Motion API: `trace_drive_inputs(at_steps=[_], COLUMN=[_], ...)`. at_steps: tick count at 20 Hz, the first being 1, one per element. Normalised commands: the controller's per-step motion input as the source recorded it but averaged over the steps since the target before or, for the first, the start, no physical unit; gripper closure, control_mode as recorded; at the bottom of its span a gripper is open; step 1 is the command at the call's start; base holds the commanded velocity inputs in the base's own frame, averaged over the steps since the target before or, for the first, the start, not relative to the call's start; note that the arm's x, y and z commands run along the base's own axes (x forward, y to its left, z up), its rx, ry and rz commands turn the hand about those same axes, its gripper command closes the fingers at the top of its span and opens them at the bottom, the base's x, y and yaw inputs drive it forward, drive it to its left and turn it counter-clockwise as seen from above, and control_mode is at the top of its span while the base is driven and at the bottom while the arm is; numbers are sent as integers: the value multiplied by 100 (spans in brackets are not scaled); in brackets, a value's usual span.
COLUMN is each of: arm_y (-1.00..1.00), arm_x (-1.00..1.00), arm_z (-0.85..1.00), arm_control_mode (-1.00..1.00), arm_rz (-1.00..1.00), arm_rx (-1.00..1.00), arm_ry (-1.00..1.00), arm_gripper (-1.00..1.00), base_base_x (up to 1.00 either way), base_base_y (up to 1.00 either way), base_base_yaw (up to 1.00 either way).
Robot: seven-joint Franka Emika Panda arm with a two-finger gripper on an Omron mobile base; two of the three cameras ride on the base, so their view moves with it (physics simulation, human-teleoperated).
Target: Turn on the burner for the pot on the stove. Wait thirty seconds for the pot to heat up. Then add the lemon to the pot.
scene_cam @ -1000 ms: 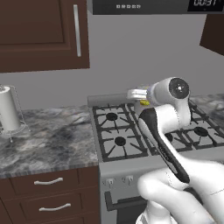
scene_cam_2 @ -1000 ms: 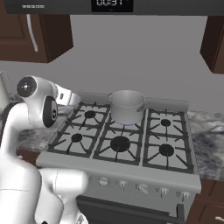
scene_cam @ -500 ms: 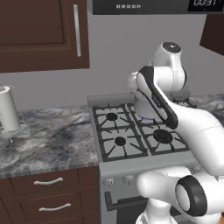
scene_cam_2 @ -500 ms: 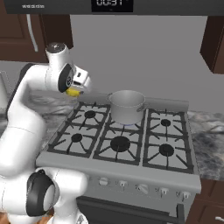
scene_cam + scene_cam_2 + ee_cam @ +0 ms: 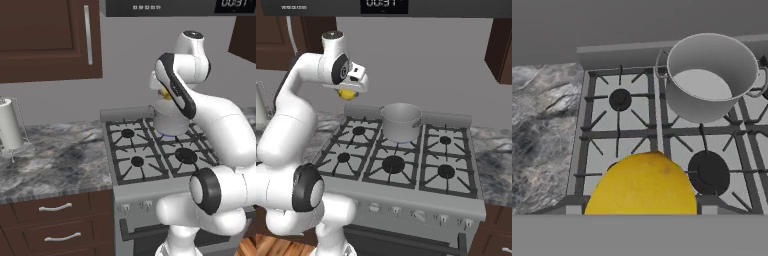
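Stage: while the lemon (image 5: 347, 94) hangs in the air under the gripper (image 5: 348, 93), the task stands at its last step, by my reading.
Burner: a small blue flame shows at the foot of the pot (image 5: 400, 122) on the burner (image 5: 401, 143), so the burner looks lit; that step is done.
Waiting: the pictures cannot show whether the thirty seconds are served; carrying the lemon suggests the wait is taken as over.
Pot: upright on the back middle grate of the stove (image 5: 406, 197), and its inside looks empty in the hand view (image 5: 710, 75).
Lemon: held high above the left side of the stove, well apart from the pot and to its left; in the hand view it sits large at the lower edge (image 5: 643, 186), with the pot up and to the right.
Fingers: clamped on the lemon, one on each side as far as the base views show; the tips themselves show on either side of the fruit.
Left to do: bring the lemon across until it is over the pot's mouth, then let it go inside.
Bench: the marble bench (image 5: 55, 162) left of the stove carries a paper towel roll on a wire stand (image 5: 11, 125), no part of this job.
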Motion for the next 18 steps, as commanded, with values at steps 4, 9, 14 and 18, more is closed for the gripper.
trace_drive_inputs(at_steps=[4,9,14,18], arm_y=[-48,-55,-56,-48], arm_x=[62,68,72,75], arm_z=[-8,-25,-38,-37], arm_control_mode=[-100,-100,-100,-100], arm_rz=[18,20,10,0], arm_rx=[0,0,0,0], arm_ry=[0,0,0,4], arm_gripper=[100,100,100,100], base_base_x=[0,0,0,0], base_base_y=[0,0,0,0], base_base_yaw=[0,0,0,0])
